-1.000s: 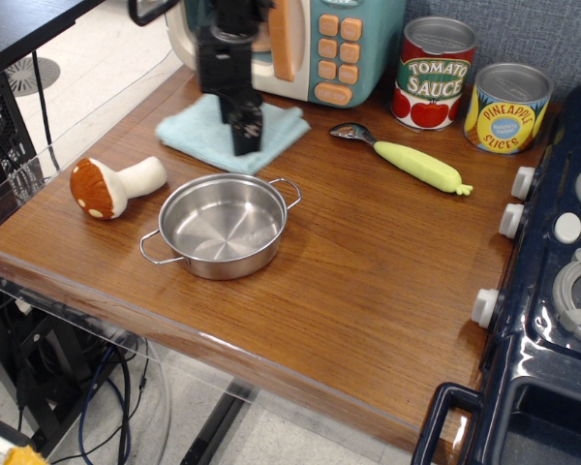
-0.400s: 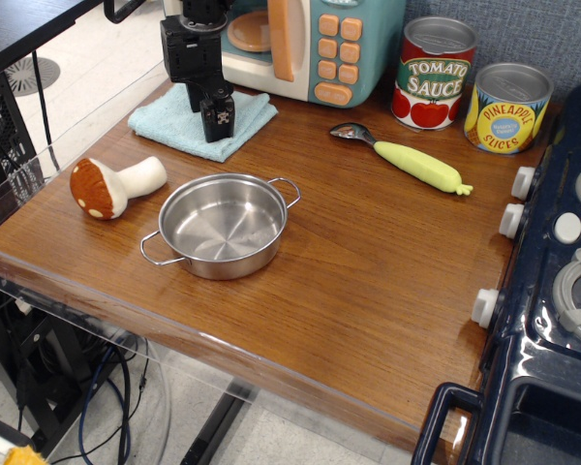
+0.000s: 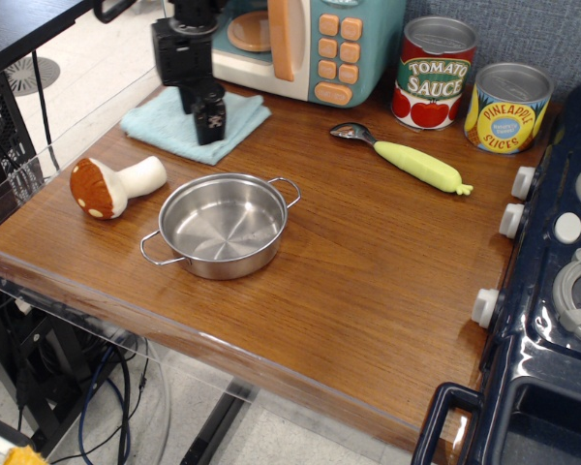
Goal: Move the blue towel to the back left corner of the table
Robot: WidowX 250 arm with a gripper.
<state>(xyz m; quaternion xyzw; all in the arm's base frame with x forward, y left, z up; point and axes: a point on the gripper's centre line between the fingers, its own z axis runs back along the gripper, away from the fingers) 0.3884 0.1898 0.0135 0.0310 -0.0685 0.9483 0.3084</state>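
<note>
Observation.image view: blue towel [image 3: 165, 121] lying at 11 o'clock of worktop [image 3: 368, 271], beside toy microwave [image 3: 310, 44], near worktop's back left corner. Tool [image 3: 209, 121] pressing down on towel's right part; fingers open, pushing cloth. Judging task nearly finished: towel still being pushed left, retreat remaining. Steel pan [image 3: 223, 225] sitting at 9 o'clock of centre, untouched.
</note>
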